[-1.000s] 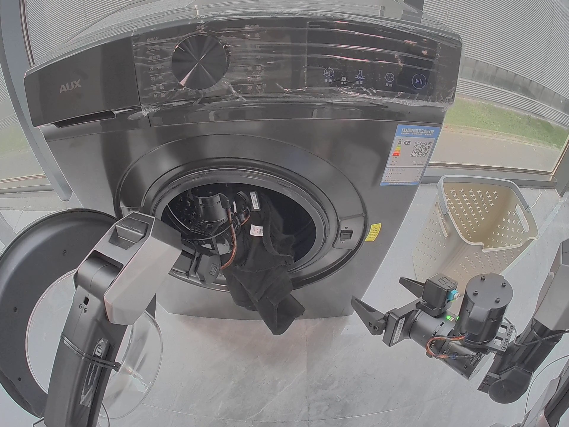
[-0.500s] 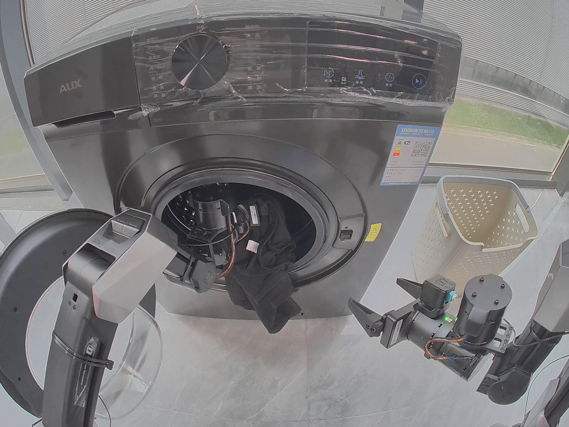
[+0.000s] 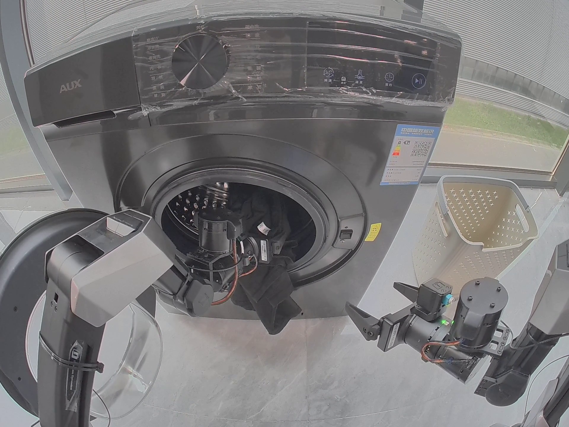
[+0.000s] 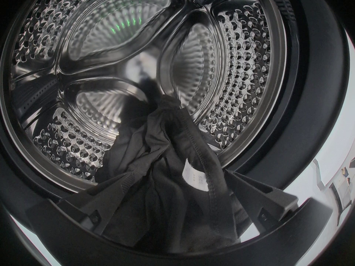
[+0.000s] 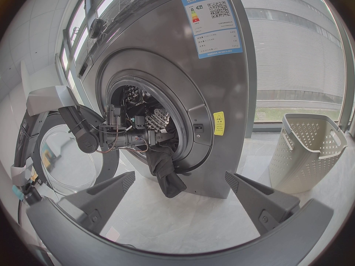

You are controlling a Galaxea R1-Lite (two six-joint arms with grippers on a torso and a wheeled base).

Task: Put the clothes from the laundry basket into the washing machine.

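A black garment (image 3: 269, 298) drapes over the lower rim of the washing machine (image 3: 332, 167) opening, one end inside the drum (image 4: 111, 37), the other hanging down outside. My left gripper (image 3: 274, 245) sits at the mouth of the opening, open; in the left wrist view the garment (image 4: 166, 159) lies loose between the spread fingers (image 4: 259, 200). My right gripper (image 3: 374, 299) hangs open above the floor, right of the machine, holding nothing. The cream laundry basket (image 3: 480, 226) stands to the machine's right, upright, with no clothes visible inside.
The round door (image 3: 24, 280) is swung fully open at the left, behind my left arm. Grey tiled floor (image 3: 267, 375) stretches in front of the machine. A glass wall runs behind the basket (image 5: 310, 148).
My left arm has drawn back out of the drum toward the opening's lower edge. The garment stays draped over the rim. The right gripper stayed almost still.
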